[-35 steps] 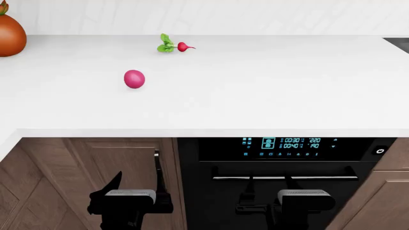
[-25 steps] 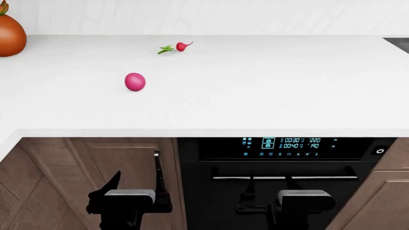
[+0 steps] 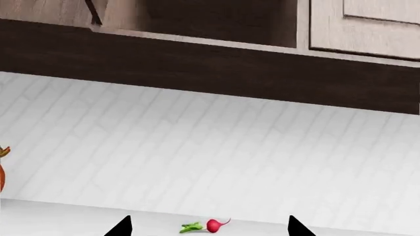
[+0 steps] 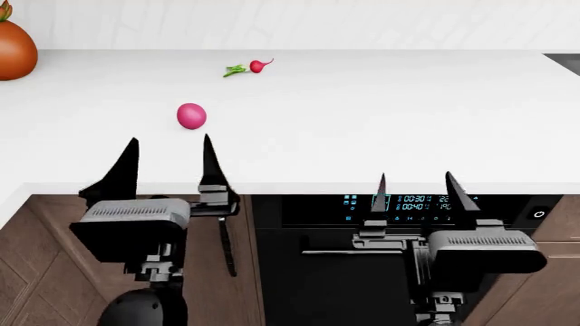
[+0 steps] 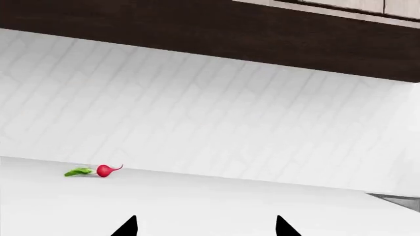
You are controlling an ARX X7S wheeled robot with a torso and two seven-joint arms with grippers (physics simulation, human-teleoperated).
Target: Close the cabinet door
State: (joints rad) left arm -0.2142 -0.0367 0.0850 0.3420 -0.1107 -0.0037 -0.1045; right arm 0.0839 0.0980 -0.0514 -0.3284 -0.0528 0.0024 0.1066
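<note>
The upper wall cabinet's open compartment (image 3: pixel 217 19) shows dark in the left wrist view, high above the counter. Its swung-out cabinet door (image 3: pixel 46 9) with a dark handle (image 3: pixel 95 14) is cut off by the frame edge. The neighbouring door (image 3: pixel 367 24) is shut. This cabinet is out of the head view. My left gripper (image 4: pixel 170 146) stands open at the counter's front edge, fingers upward, holding nothing; its tips frame the left wrist view (image 3: pixel 208 226). My right gripper (image 4: pixel 415 178) is open too, lower and in front of the oven, with nothing between its fingers (image 5: pixel 204 225).
On the white counter (image 4: pixel 381 115) lie a pink ball-shaped item (image 4: pixel 191 115), a radish (image 4: pixel 257 66) near the back wall and an orange-brown vegetable (image 4: pixel 13 51) at far left. Below are a black oven (image 4: pixel 408 210) and wooden base cabinets (image 4: pixel 54 258). A cooktop corner (image 4: pixel 566 61) shows far right.
Both arms have risen from low in front of the base cabinets to the counter's front edge. The radish rolled slightly and now lies still.
</note>
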